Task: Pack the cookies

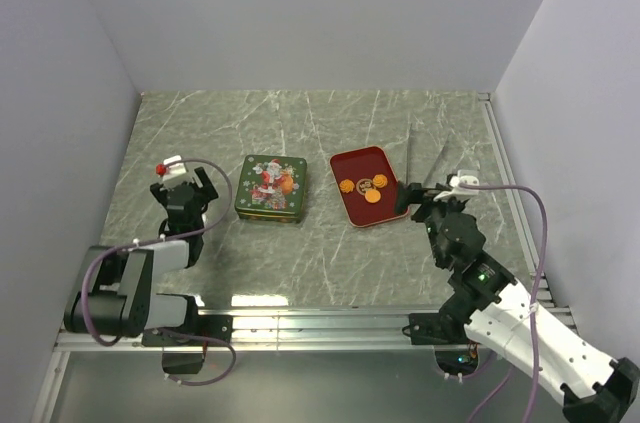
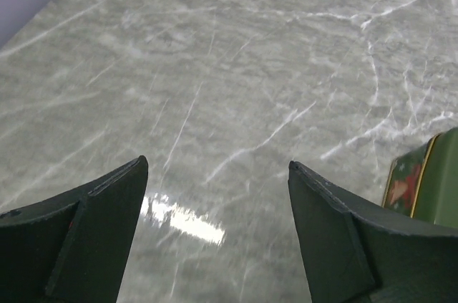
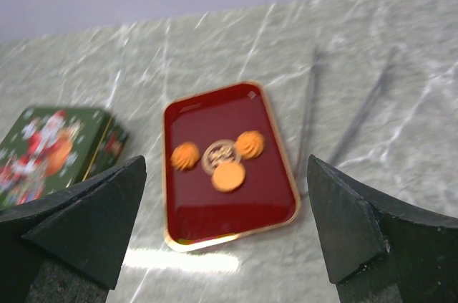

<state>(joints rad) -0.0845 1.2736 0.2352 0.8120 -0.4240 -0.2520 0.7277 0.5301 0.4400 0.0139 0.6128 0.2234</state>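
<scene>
Three small round orange cookies (image 1: 372, 196) lie in a red tray (image 1: 355, 215) with a gold rim, right of centre. In the right wrist view they (image 3: 228, 176) sit around a round patterned brownish disc (image 3: 220, 154) on the tray (image 3: 222, 213); I cannot tell whether it is a cookie or a print. A closed green Christmas tin (image 1: 270, 188) stands left of the tray. My right gripper (image 1: 420, 191) (image 3: 226, 162) is open and empty, just right of the tray and facing it. My left gripper (image 1: 186, 183) (image 2: 217, 163) is open and empty over bare table, left of the tin (image 2: 429, 181).
Two thin metal sticks (image 1: 424, 158) lie on the grey marble table right of the tray, also in the right wrist view (image 3: 309, 102). White walls close the table (image 1: 330, 123) in at the back and both sides.
</scene>
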